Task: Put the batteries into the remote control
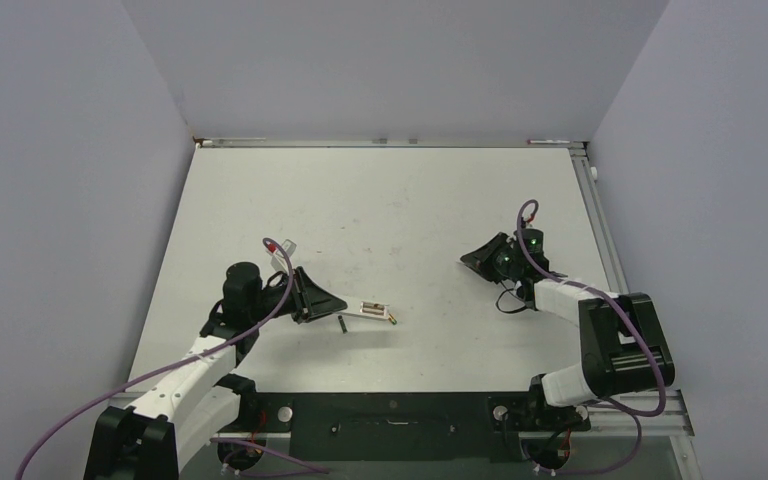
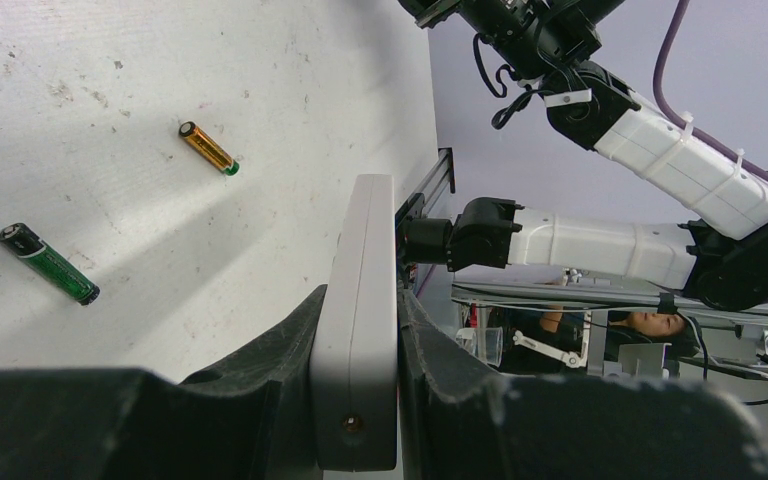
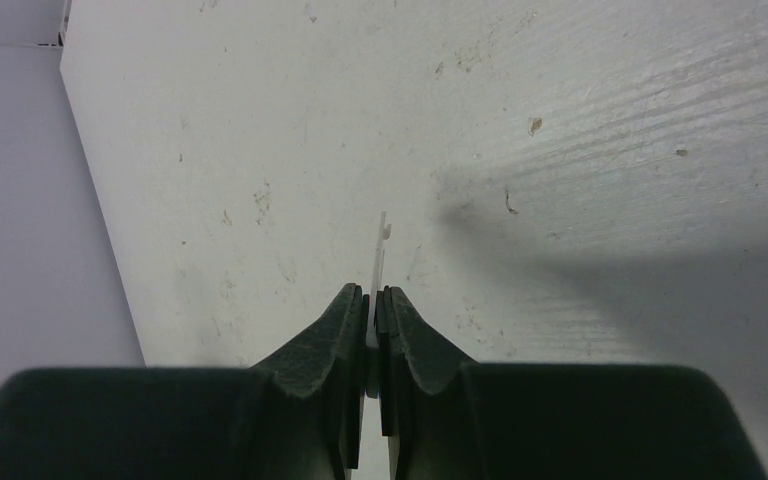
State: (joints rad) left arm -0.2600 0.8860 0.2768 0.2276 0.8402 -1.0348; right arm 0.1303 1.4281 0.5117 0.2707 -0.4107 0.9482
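The left jaws, part-closed, clamp the remote control (image 2: 358, 330) by one end. It is held flat, with its long axis running rightward across the bench (image 1: 390, 200) toward the other arm. Just beside it, on the near side, lie the dark battery (image 2: 48, 263) and the gold battery (image 2: 208, 147), neither loaded. The right jaws, nearly shut, are pinched tight on a thin white strip (image 3: 381, 240), possibly the cover. Next, I judge, they must shed it and fetch a battery.

Lilac walls (image 1: 380, 60) — scuffed white table (image 1: 390, 200)
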